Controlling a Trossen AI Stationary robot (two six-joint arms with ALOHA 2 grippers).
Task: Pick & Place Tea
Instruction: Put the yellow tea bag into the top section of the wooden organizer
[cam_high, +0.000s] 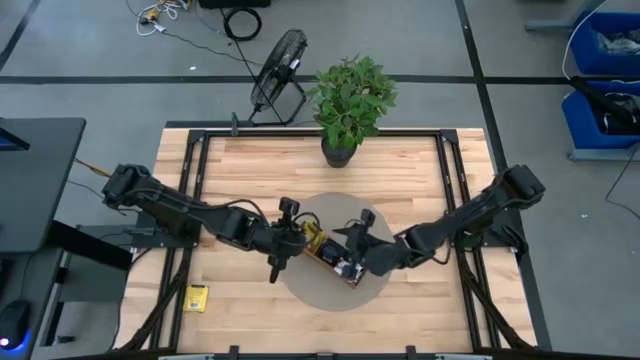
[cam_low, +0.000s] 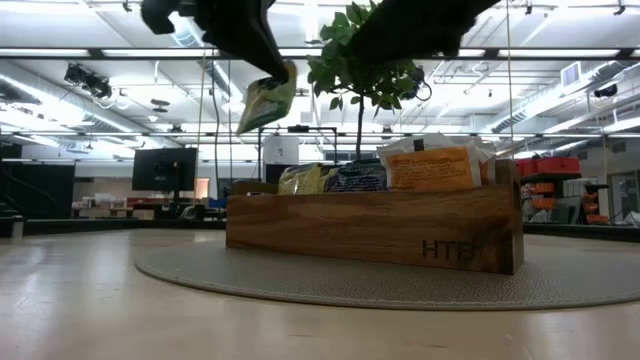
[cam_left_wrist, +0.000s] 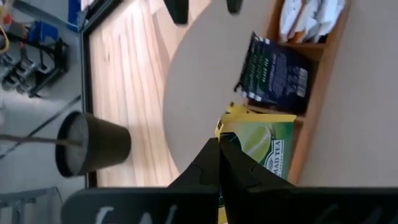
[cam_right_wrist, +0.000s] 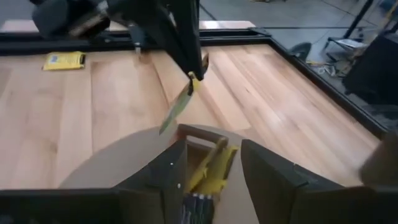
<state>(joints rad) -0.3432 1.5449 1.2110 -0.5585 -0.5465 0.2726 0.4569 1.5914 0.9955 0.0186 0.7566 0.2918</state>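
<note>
Left gripper: pinched shut on a yellow sachet, above the tray's left end.
Right gripper: part-open, empty.
Advice: lower sachet upright into the yellow compartment.

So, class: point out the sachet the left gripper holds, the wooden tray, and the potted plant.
yellow sachet (cam_low: 265, 102), low view, middle of its face.
wooden tray (cam_low: 370, 228), low view, front wall.
potted plant (cam_high: 338, 152), high view, dark pot.

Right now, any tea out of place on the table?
Yes: one yellow sachet lies alone on the bare wood near the front-left corner, far from the tray. Another sachet hangs in the left pincer above the tray.
</note>
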